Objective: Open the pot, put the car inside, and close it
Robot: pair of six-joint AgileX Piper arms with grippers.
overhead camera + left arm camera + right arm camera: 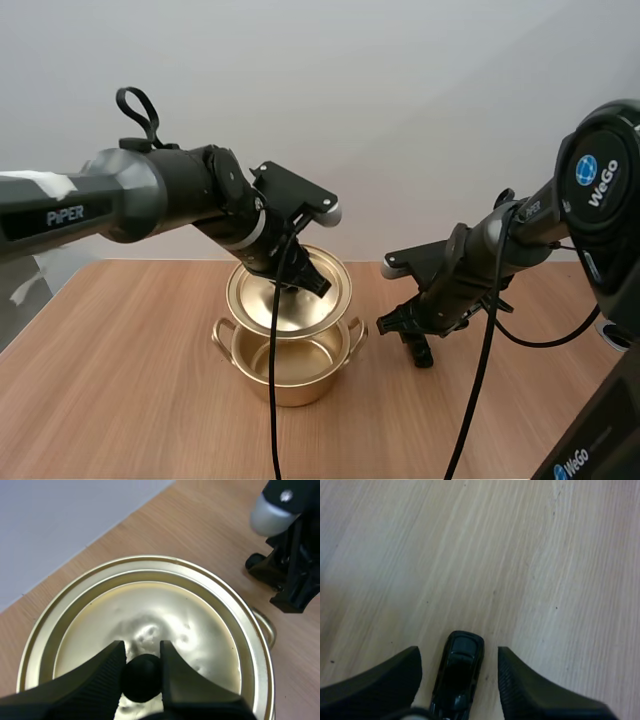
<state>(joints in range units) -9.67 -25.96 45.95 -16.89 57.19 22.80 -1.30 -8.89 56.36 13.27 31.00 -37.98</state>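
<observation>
Wood-grain table carries a gold-coloured pot, open, with a small handle on each side. Over its mouth hangs the matching gold lid, held at a tilt. The left gripper has the lid by its round black knob, its two fingers pinched tight against the knob's sides. To the pot's right, the right gripper sits low over the table with its fingers spread wide. Between them, touching neither, lies a small black toy car, resting on the bare wood outside the pot.
</observation>
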